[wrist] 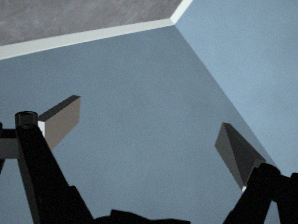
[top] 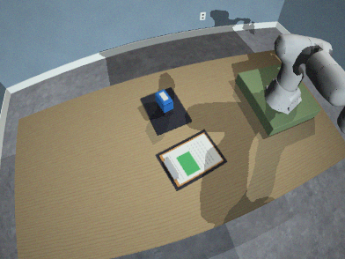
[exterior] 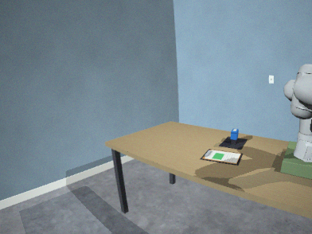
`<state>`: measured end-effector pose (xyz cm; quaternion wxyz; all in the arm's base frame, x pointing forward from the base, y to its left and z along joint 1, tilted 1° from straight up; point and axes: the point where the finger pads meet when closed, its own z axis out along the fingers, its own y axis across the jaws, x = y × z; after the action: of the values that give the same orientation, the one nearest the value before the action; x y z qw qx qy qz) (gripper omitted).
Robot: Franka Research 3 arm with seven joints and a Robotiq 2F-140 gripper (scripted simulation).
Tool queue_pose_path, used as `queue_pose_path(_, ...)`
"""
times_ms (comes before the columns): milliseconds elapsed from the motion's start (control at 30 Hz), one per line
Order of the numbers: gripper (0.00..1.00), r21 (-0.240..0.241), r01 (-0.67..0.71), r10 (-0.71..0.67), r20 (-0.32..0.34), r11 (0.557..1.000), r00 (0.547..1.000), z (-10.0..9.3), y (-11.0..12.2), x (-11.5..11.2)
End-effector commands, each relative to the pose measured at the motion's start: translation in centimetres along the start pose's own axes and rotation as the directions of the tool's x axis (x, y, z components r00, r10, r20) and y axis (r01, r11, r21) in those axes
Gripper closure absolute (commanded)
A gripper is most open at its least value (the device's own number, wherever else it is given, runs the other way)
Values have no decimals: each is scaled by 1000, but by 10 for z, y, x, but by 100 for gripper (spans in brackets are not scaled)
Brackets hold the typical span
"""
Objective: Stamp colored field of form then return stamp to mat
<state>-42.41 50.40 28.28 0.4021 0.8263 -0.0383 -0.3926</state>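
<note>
Your gripper point(wrist: 150, 145) is spread as wide as it goes with nothing between the fingers. In the wrist view they frame only blue wall, with a white baseboard and grey floor along the top edge of the frame.

The blue stamp point(top: 164, 101) stands upright on the black mat point(top: 176, 120), just above centre in the top view. The form point(top: 207, 151) lies on a dark clipboard just below the mat, slightly right of it, close but not touching. Its green field point(top: 187, 164) shows no dark mark.

The arm point(top: 292, 70) is at the right edge of the top view, on the green base block point(top: 255, 94), well apart from the stamp. The wooden table point(top: 88, 176) carries the arm's shadow, which reaches the form's right corner.
</note>
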Motion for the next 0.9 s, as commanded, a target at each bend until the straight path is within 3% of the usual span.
queue_pose_path(0, 0, 1, 17, -17, -7, 1000, 1000, 2, -1, 2)
queue_pose_path(167, 0, 1, 17, -17, -7, 1000, 1000, 2, -1, 2)
queue_pose_path(200, 0, 61, 24, -23, -22, 998, 999, -26, -16, 26)
queue_pose_path(600, 0, 61, 24, -23, -22, 998, 999, -26, -16, 26)
queue_pose_path(633, 0, 123, 30, -26, -38, 992, 999, -58, -31, 53)
queue_pose_path(867, 0, 123, 30, -26, -38, 992, 999, -58, -31, 53)
